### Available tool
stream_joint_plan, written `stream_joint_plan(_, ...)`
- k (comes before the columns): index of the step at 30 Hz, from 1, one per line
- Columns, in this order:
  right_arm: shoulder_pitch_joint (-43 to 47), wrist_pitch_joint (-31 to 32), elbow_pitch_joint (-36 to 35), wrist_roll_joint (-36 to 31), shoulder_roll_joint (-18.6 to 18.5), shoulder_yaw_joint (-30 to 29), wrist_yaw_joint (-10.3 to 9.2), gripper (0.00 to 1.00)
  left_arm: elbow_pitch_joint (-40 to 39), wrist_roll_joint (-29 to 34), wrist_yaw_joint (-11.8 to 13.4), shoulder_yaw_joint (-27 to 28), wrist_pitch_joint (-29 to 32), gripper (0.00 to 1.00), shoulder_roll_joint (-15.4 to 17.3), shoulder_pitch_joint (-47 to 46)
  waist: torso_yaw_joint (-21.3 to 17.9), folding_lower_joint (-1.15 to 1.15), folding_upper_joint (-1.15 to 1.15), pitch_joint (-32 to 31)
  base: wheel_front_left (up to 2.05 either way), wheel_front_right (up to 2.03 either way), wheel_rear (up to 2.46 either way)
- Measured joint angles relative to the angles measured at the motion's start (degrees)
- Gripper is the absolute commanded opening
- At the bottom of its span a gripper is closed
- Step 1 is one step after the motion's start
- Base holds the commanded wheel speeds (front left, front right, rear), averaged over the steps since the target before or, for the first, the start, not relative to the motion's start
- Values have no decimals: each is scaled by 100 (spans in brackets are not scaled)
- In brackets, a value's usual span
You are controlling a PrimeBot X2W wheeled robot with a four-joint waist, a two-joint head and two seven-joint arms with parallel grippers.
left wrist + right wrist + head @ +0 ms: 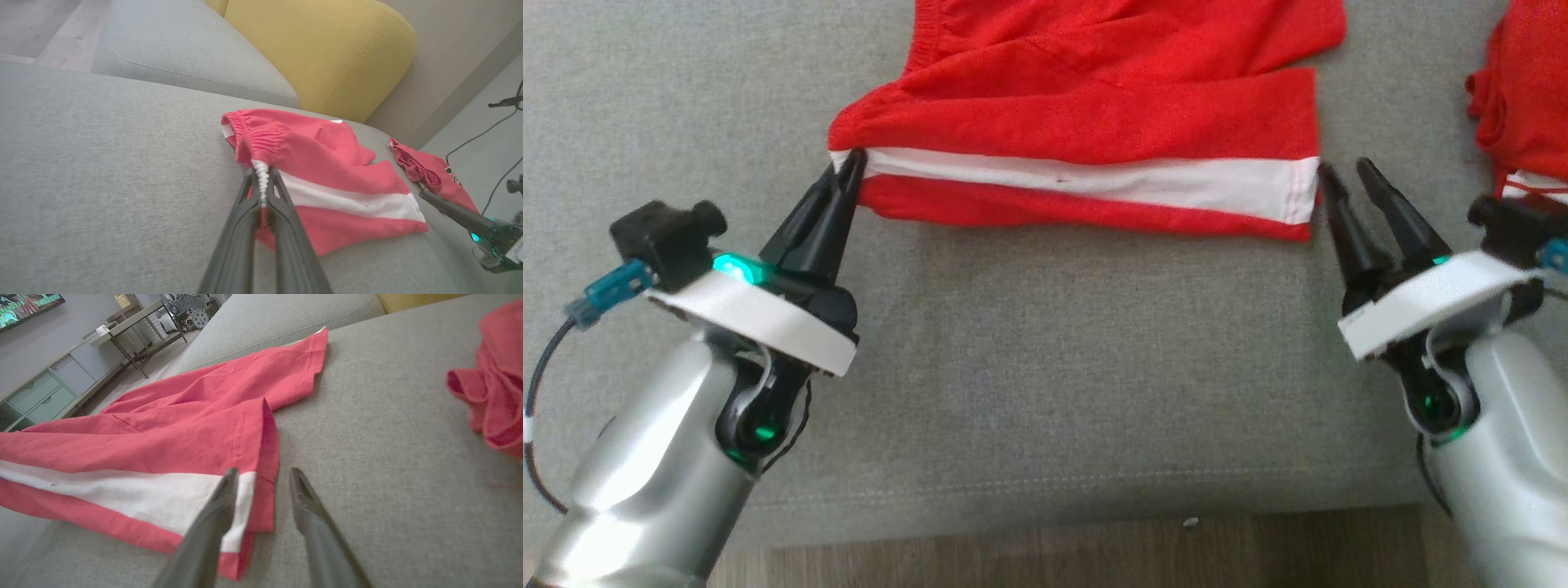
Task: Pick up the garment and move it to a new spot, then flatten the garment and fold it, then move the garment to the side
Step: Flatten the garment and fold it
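Left pincer (852, 159): fingers together, clamped on the red shorts (1094, 114) at the gathered waistband corner, where the white side stripe (1094, 175) begins. In the left wrist view the bunched white cloth stands up between the two tips.

Right pincer (1346, 167): fingers (212, 522) apart, nothing between them. The tips sit just beside the hem end of the shorts, at the far end of the stripe from the left pincer. Whether the nearer finger touches the hem cannot be told.

Red shorts: lying creased on the grey sofa seat (1045, 367), with the stripe edge turned toward the robot and one leg spread out beyond it.

Garment (1531, 98): a crumpled red jersey, lying apart from the shorts past their hem end, on the same seat, beyond the right pincer. Striped trim shows in the head view, and black white-edged lettering in the left wrist view. Neither pincer touches it.

Yellow cushion (327, 53): upright behind the shorts, against the sofa back.

Wooden floor (1094, 555): below the seat edge on the robot's side of the shorts.
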Motion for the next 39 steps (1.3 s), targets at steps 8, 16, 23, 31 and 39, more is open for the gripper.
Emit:
stream_joint_plan(8,725,-9,-821,29,18,-34,0,100,-52,110,3,272,-1,0,-75,304,-56,0,0,-50,0,0,0)
stream_joint_plan(16,734,78,-1085,335,35,27,0,100,-47,201,3,296,-1,0,-123,335,-53,0,0,21,0,0,0)
stream_joint_plan(23,600,238,-890,677,29,181,0,100,7,203,3,232,-1,0,-165,321,69,0,0,81,0,0,0)
stream_joint_plan(31,340,171,-621,789,0,354,0,38,36,253,3,224,-1,0,-210,256,161,0,0,82,0,0,0)
stream_joint_plan(39,335,14,-669,924,-157,456,0,0,92,253,3,235,0,0,-218,257,138,0,0,-6,0,0,0)
